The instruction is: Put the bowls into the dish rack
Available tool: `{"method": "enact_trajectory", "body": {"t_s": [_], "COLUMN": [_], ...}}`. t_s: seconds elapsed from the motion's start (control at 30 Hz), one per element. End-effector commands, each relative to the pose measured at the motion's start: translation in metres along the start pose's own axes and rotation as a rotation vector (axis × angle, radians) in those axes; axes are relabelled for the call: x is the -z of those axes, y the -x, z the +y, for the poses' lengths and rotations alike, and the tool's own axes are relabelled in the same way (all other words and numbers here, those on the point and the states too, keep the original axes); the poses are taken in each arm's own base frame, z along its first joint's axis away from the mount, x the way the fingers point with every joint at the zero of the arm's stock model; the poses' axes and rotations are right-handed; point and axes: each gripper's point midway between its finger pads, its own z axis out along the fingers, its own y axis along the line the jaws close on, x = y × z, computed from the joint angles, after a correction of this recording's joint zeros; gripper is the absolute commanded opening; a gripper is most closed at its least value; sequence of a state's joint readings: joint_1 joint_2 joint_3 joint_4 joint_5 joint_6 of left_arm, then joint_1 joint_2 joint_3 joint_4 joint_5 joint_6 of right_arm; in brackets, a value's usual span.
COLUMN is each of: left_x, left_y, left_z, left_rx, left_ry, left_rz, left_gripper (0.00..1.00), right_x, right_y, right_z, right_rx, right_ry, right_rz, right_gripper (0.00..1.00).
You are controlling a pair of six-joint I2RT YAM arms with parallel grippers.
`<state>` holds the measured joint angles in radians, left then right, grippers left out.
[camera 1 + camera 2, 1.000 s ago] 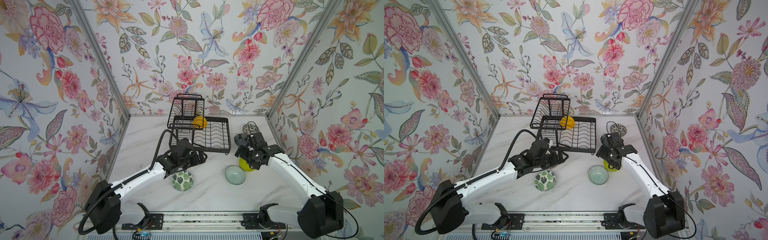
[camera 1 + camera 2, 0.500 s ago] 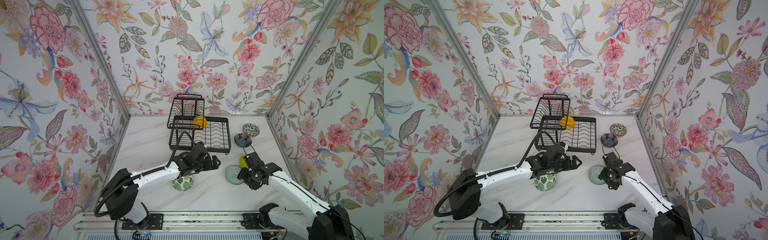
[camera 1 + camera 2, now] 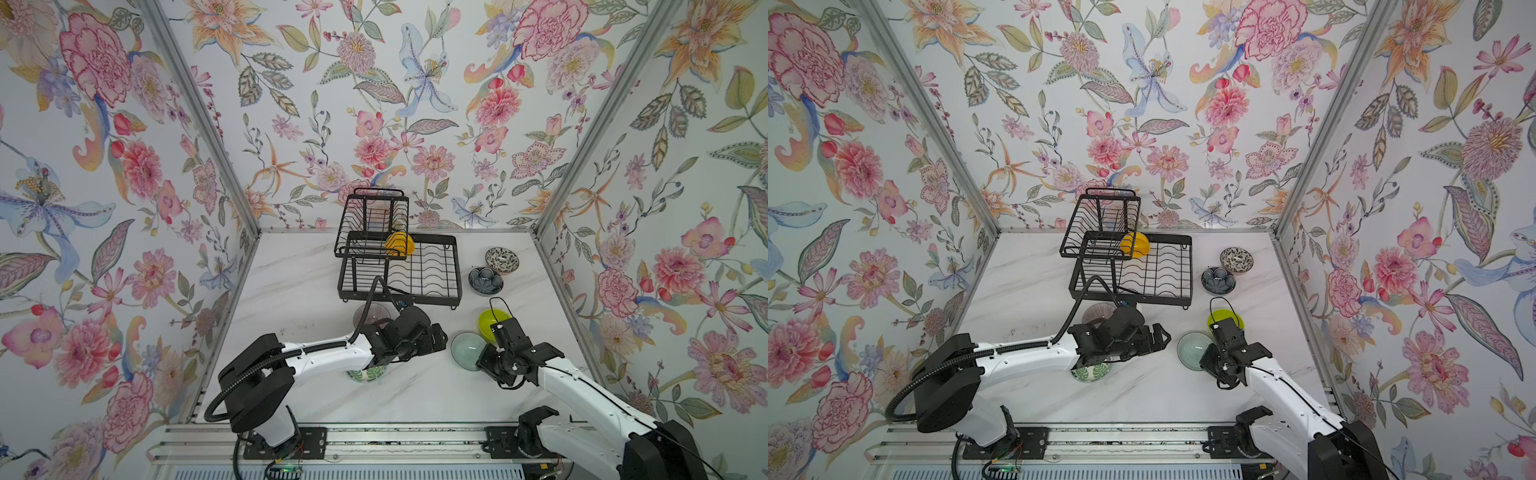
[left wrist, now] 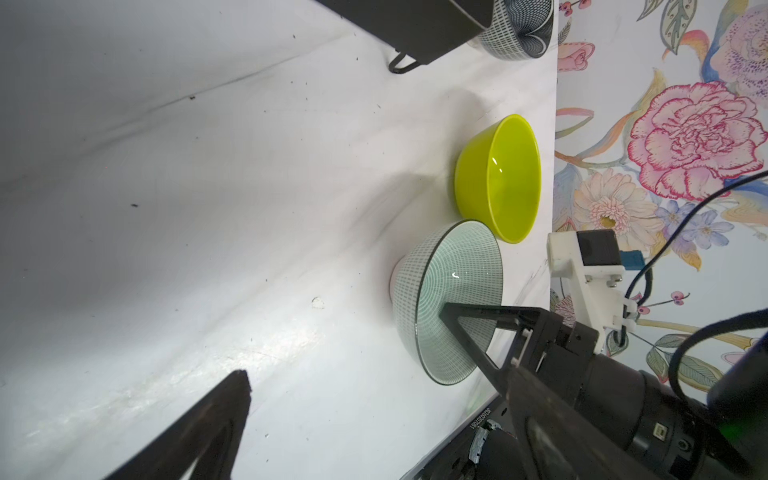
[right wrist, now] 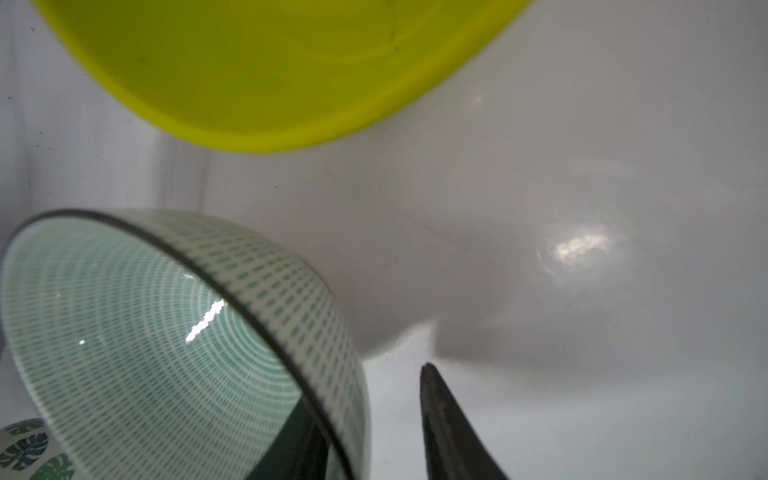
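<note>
On the white marble table (image 3: 299, 299), toward its back edge, the black wire dish rack (image 3: 458, 266) is set. Only the yellow bowl (image 3: 400, 243) is seen in it, leaning on edge where the raised basket meets the lower tray. Six bowls are left on the table. The black-and-white bowl (image 3: 502, 260) and the dark blue floral bowl (image 3: 485, 279) are placed just right of the rack. The pink-brown ribbed bowl (image 3: 370, 313) is found just before its front edge, and the leaf bowl (image 3: 365, 375) is largely covered by the left arm. The pale aqua bowl (image 3: 463, 349) stands upright in front of the rack's right corner, with the lime green bowl (image 3: 488, 322) just beside it.

The coming move is judged to turn on the aqua bowl's right-hand rim. The right claw (image 3: 480, 358) is set astride that rim. In the right wrist view one finger (image 5: 299, 449) is seen inside the bowl and the other (image 5: 444, 428) outside. A strip of bare table shows between the outer finger and the wall, so the jaws are partly apart and nothing is clamped yet. The bowl being round, no axis has to be matched. From the claw, the rack lies beyond the bowl, farther back and toward the middle. The left claw (image 3: 1163, 337), spread wide and empty, is held near the bowl's other side, but the right arm is judged the better placed.
</note>
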<state>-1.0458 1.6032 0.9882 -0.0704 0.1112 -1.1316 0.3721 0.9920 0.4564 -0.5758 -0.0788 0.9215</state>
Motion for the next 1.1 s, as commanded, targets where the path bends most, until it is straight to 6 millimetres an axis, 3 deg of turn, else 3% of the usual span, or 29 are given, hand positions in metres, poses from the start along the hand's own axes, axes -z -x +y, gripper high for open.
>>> {"method": "enact_trajectory", "body": {"t_s": [0.0, 0.1, 0.27, 0.63, 0.83, 1.07], "left_x": [-0.003, -0.006, 0.006, 0.025, 0.027, 0.021], "left_y": [0.008, 0.007, 0.022, 0.016, 0.016, 0.024], "left_z": [-0.002, -0.007, -0.005, 0.034, 0.038, 0.041], "left_rx": [-0.007, -0.016, -0.079, 0.035, 0.05, 0.093], "left_ry": [0.01, -0.004, 0.064, 0.083, 0.094, 0.123], "left_rz": [-0.045, -0.032, -0.074, -0.123, -0.132, -0.116], "left_gripper": [0.99, 0.99, 0.99, 0.99, 0.99, 0.99], "right_x": [-0.002, -0.003, -0.002, -0.003, 0.001, 0.023], "right_y": [0.001, 0.0, 0.004, 0.016, 0.031, 0.051], "right_z": [-0.003, 0.0, 0.009, 0.042, 0.079, 0.129], "right_rx": [0.0, -0.014, -0.004, 0.055, 0.111, 0.239], "right_ry": [0.007, 0.027, 0.033, 0.061, 0.107, 0.141], "right_rz": [-0.021, -0.017, -0.017, -0.008, -0.027, -0.12], "right_gripper": [0.3, 0.19, 0.12, 0.03, 0.0, 0.0]}}
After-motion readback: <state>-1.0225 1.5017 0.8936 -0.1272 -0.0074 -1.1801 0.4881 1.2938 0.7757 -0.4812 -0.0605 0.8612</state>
